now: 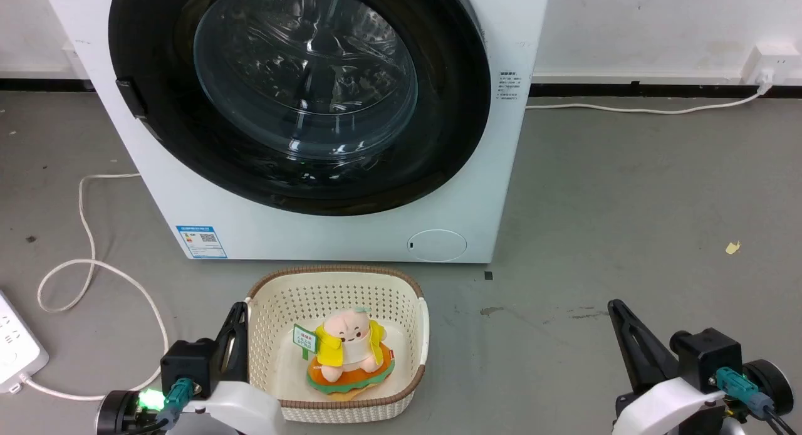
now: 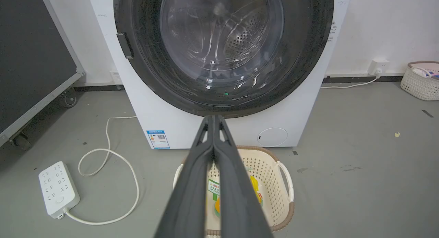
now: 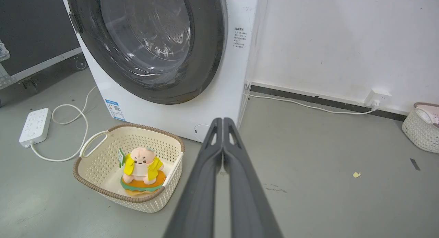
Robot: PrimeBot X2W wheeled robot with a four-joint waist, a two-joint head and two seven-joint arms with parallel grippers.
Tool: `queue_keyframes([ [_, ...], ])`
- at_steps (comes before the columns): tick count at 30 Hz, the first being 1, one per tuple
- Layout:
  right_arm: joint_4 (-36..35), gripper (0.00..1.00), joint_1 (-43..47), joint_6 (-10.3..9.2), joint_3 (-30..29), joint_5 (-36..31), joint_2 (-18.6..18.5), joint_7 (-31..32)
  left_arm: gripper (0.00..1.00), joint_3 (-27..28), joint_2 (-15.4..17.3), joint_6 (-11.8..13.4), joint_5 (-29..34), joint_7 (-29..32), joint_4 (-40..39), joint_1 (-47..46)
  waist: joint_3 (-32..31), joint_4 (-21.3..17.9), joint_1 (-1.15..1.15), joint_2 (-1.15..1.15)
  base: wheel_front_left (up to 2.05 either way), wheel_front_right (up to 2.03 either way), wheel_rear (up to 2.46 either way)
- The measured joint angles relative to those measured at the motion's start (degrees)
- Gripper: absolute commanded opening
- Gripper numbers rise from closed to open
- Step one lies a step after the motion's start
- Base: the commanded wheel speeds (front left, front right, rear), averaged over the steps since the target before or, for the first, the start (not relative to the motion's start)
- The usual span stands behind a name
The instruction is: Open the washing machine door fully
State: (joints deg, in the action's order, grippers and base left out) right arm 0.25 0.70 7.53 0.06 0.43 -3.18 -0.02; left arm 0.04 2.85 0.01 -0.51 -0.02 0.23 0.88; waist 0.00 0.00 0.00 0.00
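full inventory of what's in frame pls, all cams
washing machine: 1, white, centre
washing machine door: 1, black with glass, closed
round flap: 1, white, washer's lower right
basket: 1, cream, floor before washer
plush toy: 1, pink-yellow, in basket
power strip: 1, white, floor left
cables: 2, white, floor
wall socket: 1, white, right wall
second basket: 1, pale, far right
panel: 1, black, far left
left gripper: 1, dark, shut, beside basket
right gripper: 1, dark, shut, lower right

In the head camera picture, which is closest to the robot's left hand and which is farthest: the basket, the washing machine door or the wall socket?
1. Basket, right beside the left hand.
2. Washing machine door, ahead, past the basket.
3. Wall socket, far right on the back wall.
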Motion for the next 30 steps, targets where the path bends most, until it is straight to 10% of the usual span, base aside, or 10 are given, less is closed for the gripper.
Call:
queue_keyframes([
  [17, 0.00, 0.00, 0.00, 0.00, -0.02, 0.00, 0.00, 0.00, 0.00, -0.03, 0.00, 0.00, 0.00, 0.00, 0.00, 0.00, 0.00, 0.00, 0.00, 0.00, 0.00, 0.00, 0.00],
  [18, 0.01, 1.00, 0.02, 0.00, 0.02, 0.02, -0.01, 0.00, 1.00, 0.00, -0.01, 0.00, -0.09, 0.00, 0.01, 0.03, 0.00, 0.00, 0.00, 0.00, 0.00, 0.00, 0.00],
  [30, 0.02, 1.00, 0.05, 0.00, -0.04, 0.69, -0.01, -0.59, 1.00, -0.92, -0.02, 0.35, -0.15, -0.56, 0.02, 0.04, 0.14, 0.07, 0.00, 0.00, 0.00, 0.00, 0.00],
])
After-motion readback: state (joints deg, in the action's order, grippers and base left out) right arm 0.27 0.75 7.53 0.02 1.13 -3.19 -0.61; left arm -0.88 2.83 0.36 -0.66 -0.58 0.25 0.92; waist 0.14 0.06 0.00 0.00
